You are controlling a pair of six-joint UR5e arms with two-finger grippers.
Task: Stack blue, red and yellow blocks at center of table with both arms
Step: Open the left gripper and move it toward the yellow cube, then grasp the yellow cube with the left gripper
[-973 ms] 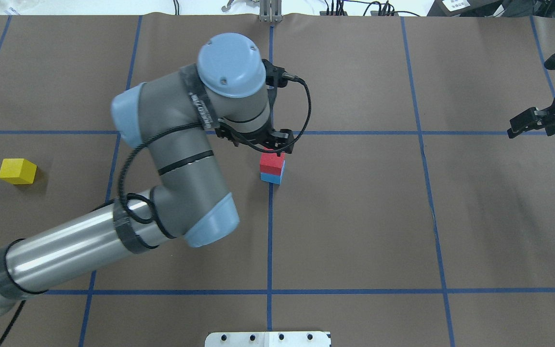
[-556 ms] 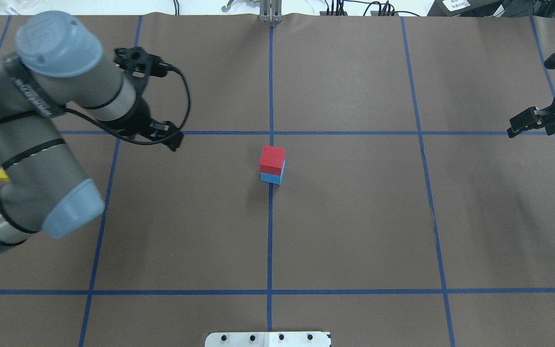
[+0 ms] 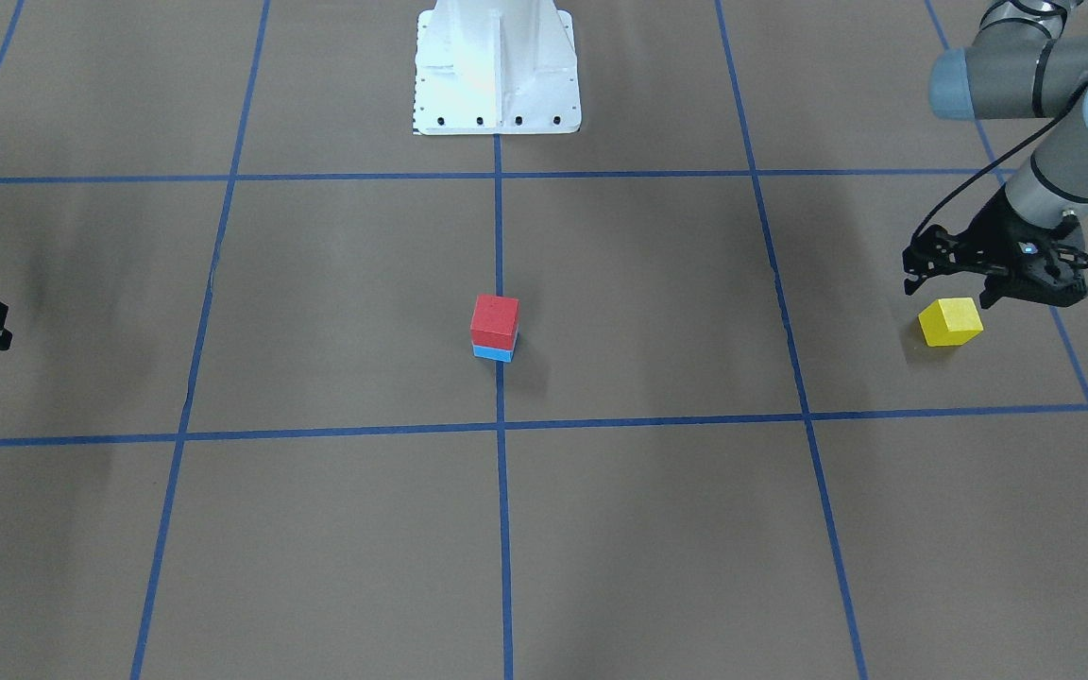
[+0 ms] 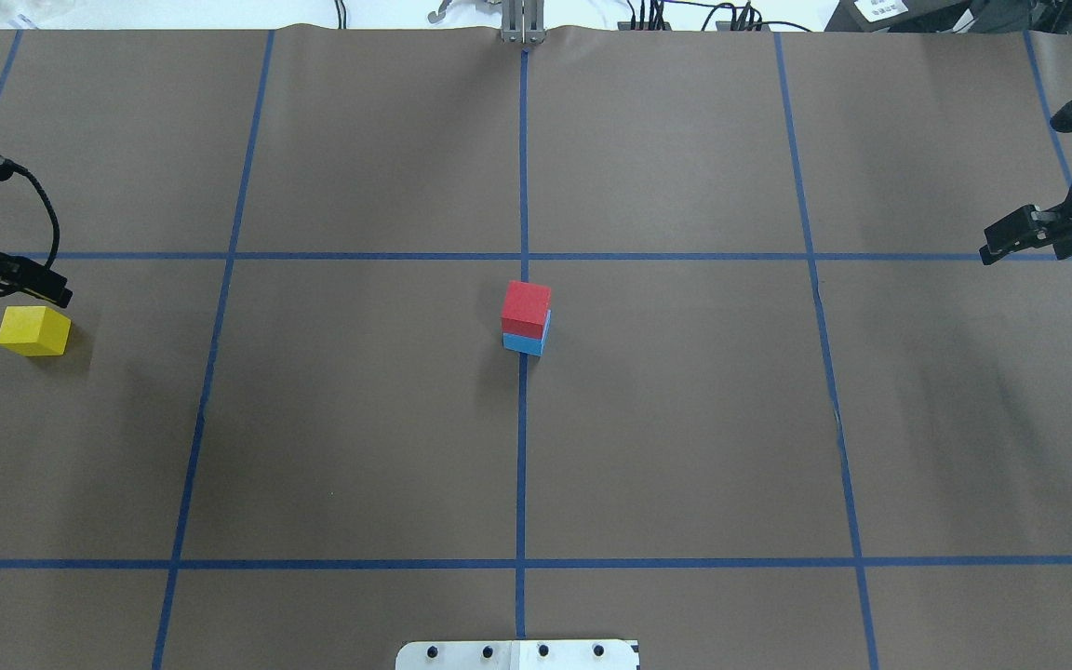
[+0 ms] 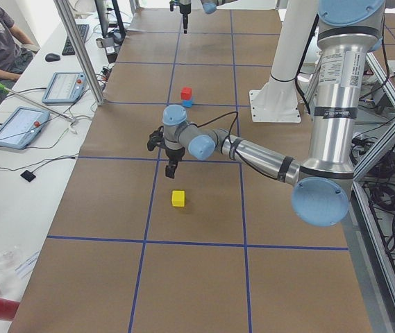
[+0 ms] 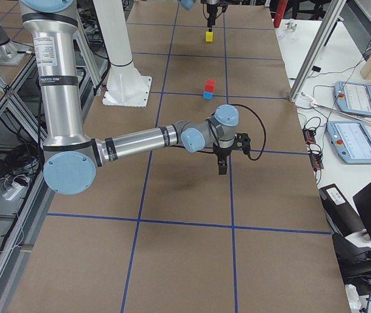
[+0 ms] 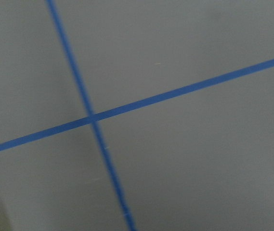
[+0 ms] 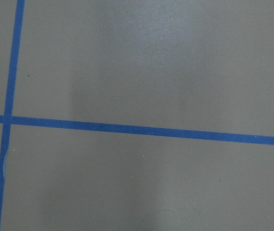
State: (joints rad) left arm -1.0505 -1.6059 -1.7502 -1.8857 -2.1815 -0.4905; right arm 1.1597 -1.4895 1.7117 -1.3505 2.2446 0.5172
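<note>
A red block (image 4: 527, 308) sits on a blue block (image 4: 525, 344) at the table's centre, also seen in the front view (image 3: 494, 321). A yellow block (image 4: 33, 330) lies alone at the table's far left, seen at the right in the front view (image 3: 950, 321). My left gripper (image 3: 948, 288) is open and empty. It hovers just above the yellow block, slightly to its far side, without touching it. The left wrist view shows only a yellow sliver in its bottom-left corner. My right gripper (image 4: 1025, 249) is open and empty, held above the table's far right edge.
The table is brown paper (image 4: 685, 419) marked with blue tape grid lines. The robot's white base plate (image 3: 495, 66) stands at the near middle edge. Operator tablets and cables lie on a side bench (image 5: 23, 125) beyond the far edge.
My left gripper let go of the red block on the blue block. It swung left across the table to hover by the yellow block. The right arm has not moved.
</note>
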